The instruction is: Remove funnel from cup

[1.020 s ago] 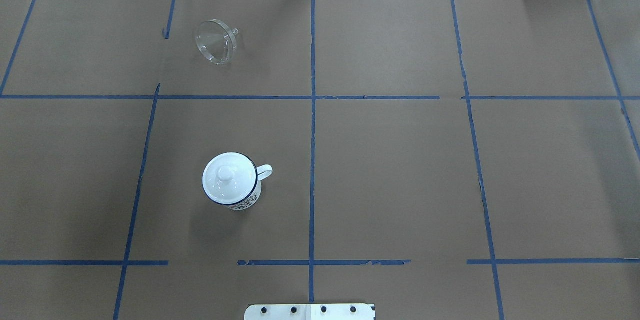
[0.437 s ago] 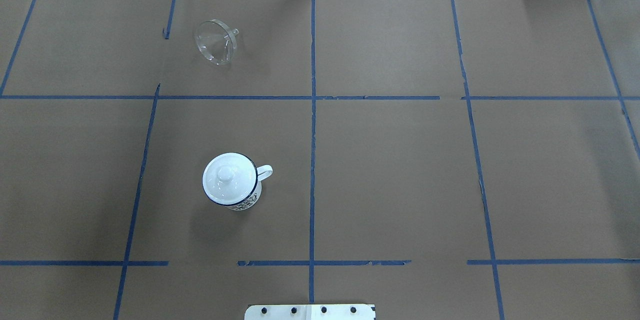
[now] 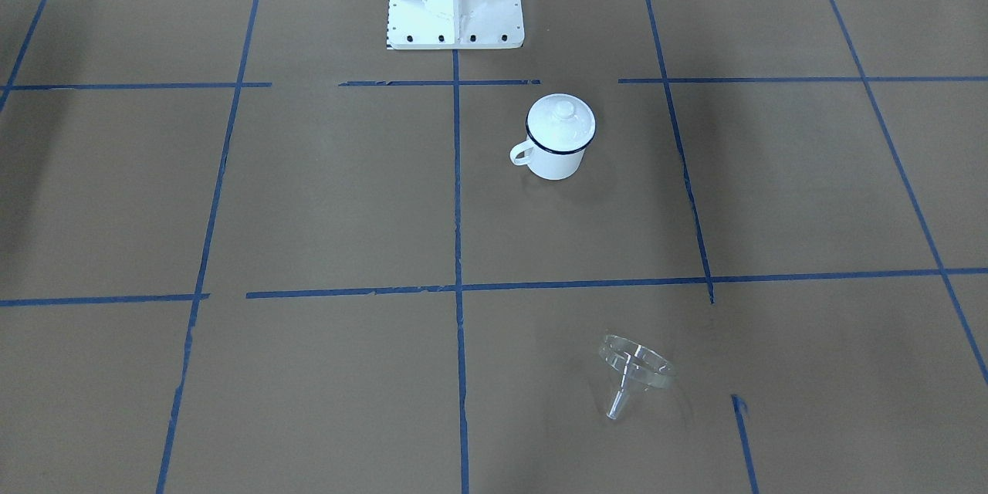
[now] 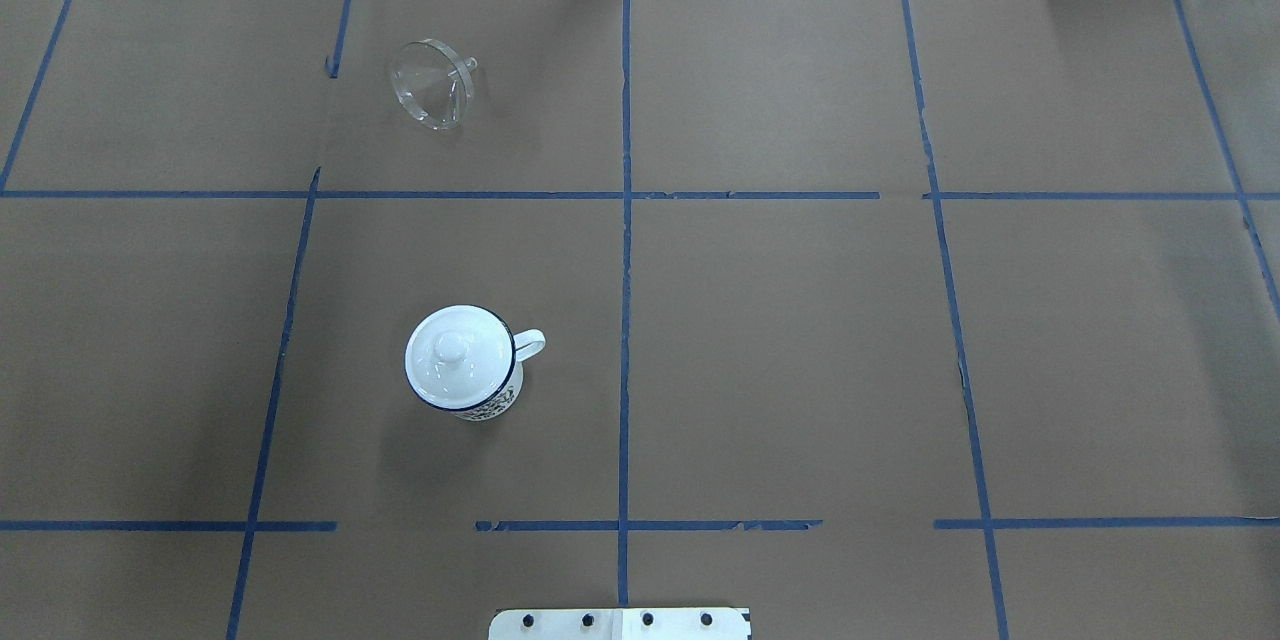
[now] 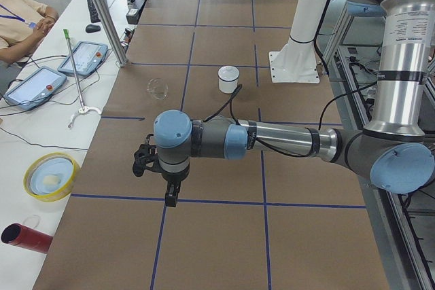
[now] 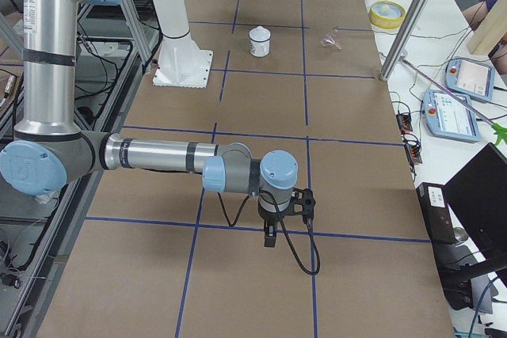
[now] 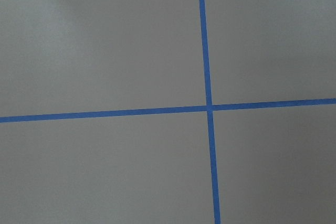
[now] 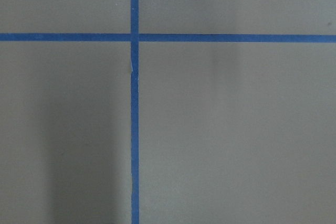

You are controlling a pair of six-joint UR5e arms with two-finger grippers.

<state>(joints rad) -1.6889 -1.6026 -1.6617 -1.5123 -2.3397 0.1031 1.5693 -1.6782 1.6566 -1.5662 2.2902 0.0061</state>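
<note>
The clear funnel (image 4: 432, 85) lies tilted on its side on the brown table paper, far from the cup; it also shows in the front view (image 3: 633, 370). The white cup (image 4: 492, 404) with a dark blue rim stands upright, handle to the view's right, and a white domed lid (image 4: 455, 360) with a knob sits on it. The cup also shows in the front view (image 3: 557, 158). My left gripper (image 5: 168, 198) and right gripper (image 6: 271, 237) show only in the side views, each over a tape crossing, well away from both objects. I cannot tell whether they are open or shut.
A white stand is at the table's near edge. A yellow bowl (image 5: 51, 176) and a red cylinder (image 5: 27, 237) sit on the side bench with control tablets (image 5: 85, 56). A person sits at the bench's far end.
</note>
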